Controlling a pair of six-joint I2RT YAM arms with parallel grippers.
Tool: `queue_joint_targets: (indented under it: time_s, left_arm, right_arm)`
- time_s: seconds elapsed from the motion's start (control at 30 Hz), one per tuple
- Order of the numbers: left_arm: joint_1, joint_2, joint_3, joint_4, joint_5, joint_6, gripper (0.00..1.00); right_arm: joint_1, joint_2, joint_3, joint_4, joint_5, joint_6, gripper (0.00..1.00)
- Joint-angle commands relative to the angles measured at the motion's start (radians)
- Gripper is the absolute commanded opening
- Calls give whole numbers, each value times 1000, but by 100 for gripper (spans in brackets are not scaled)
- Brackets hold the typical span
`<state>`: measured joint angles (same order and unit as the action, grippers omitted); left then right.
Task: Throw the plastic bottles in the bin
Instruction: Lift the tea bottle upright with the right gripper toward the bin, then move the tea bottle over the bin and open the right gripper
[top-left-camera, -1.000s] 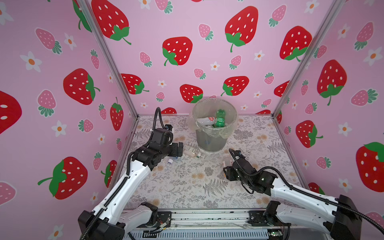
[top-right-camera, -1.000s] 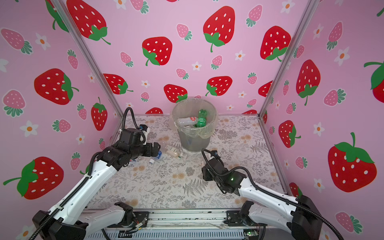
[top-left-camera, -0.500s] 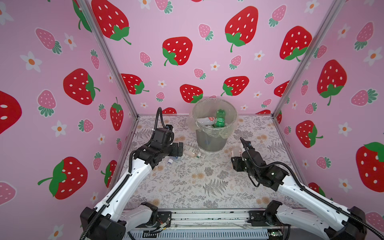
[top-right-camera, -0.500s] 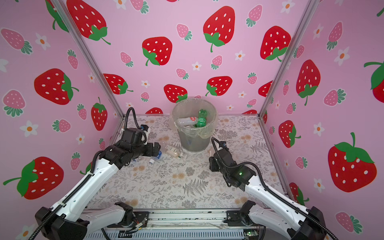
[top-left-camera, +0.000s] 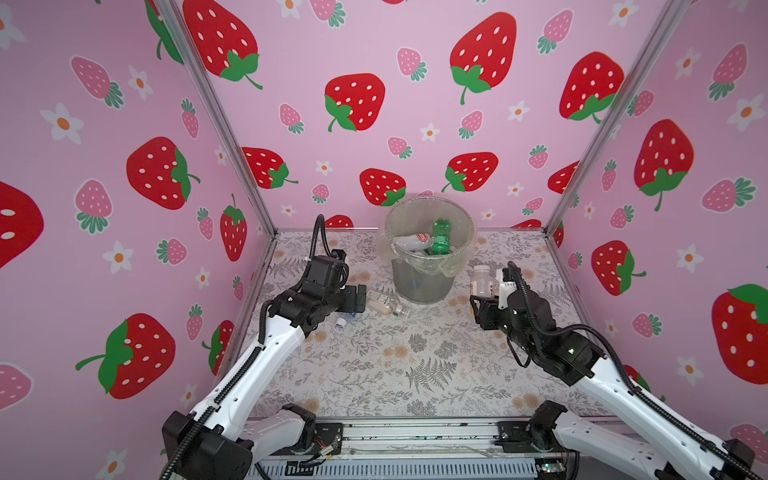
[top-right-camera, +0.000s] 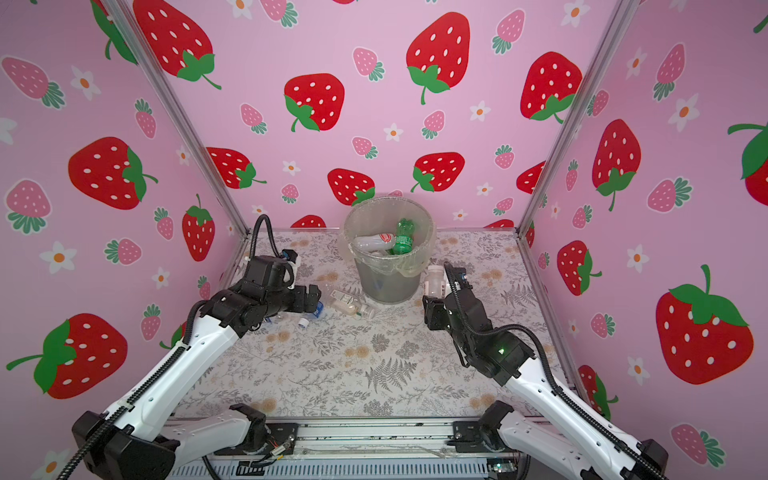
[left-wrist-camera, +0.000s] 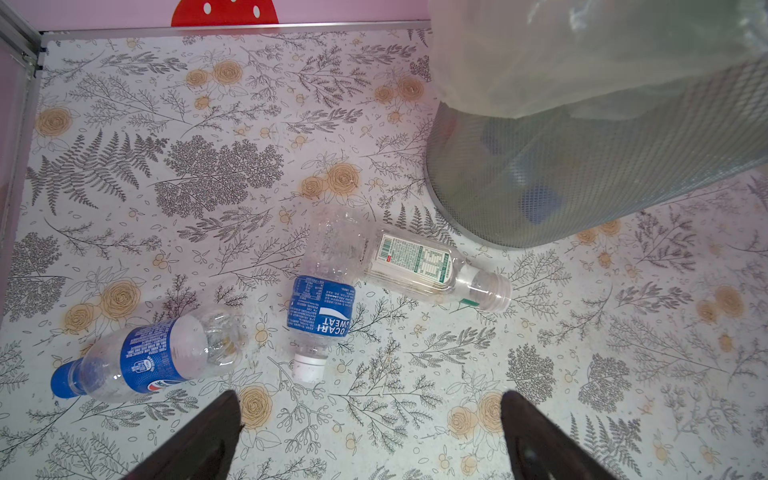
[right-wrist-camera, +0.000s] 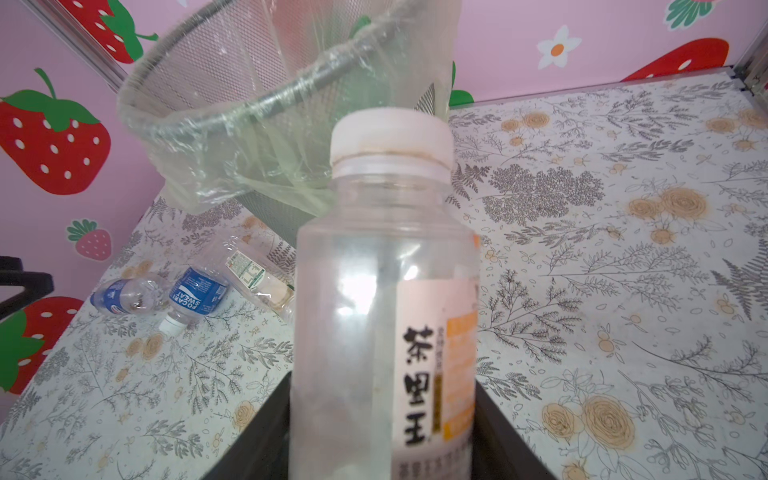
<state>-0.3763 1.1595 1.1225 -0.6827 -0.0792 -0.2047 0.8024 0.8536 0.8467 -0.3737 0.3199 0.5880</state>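
Pink strawberry walls (top-left-camera: 291, 41) all round, floral counter (top-left-camera: 415, 374) underneath. The bin (top-left-camera: 419, 286) sits at the counter's 12 o'clock, with a green bottle (top-left-camera: 440, 237) and a whitish bottle (top-left-camera: 411, 241) inside. The right end effector (top-left-camera: 482, 297) is clamped on an upright white-capped bottle (right-wrist-camera: 374, 291) at the bin's 4 o'clock. The left end effector (left-wrist-camera: 370, 397) is spread wide and empty, right by three bottles lying at the bin's 8 o'clock: Pocari bottle (left-wrist-camera: 322, 307), blue-capped bottle (left-wrist-camera: 153, 357), green-labelled bottle (left-wrist-camera: 419, 266).

Between my right pincer's (right-wrist-camera: 382, 378) matt black fingers (right-wrist-camera: 503, 440) I see the held bottle (right-wrist-camera: 365, 270): smooth clear plastic, matt white cap (right-wrist-camera: 390, 137), smooth printed label (right-wrist-camera: 436, 353). Ahead of my left pincer (left-wrist-camera: 370, 399): crumpled glossy plastic bottles (left-wrist-camera: 322, 299), matt printed tabletop (left-wrist-camera: 623, 332), fine grey mesh bin (left-wrist-camera: 582, 187) with shiny film liner (left-wrist-camera: 582, 54).
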Motion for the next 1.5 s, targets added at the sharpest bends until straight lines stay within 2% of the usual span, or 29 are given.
queue_joint_targets:
  time_s: [0.0,0.43,0.7,0.97,1.23,1.37,1.47]
  left_arm:
    - [6,5,27,-18,-9,12,99]
    - [10,9,28,-16,14,13,99]
    - [14,16,28,-18,17,13,99]
    - [18,14,28,-17,25,13,99]
    - [23,22,34,-24,37,10,99]
    - [26,23,37,-23,51,9,99]
    - [29,23,38,-24,55,8,99]
  right_arm:
    - [-4,-23,35,85,8,-34,59]
    - [-4,-104,50,271,-88,-170,61]
    - [-5,-138,42,324,-86,-184,61]
    - [-4,-101,61,312,-88,-168,61]
    - [-3,49,193,329,-99,-208,59]
    - [-11,296,381,315,-70,-261,59]
    - [-71,545,648,234,-107,-269,62]
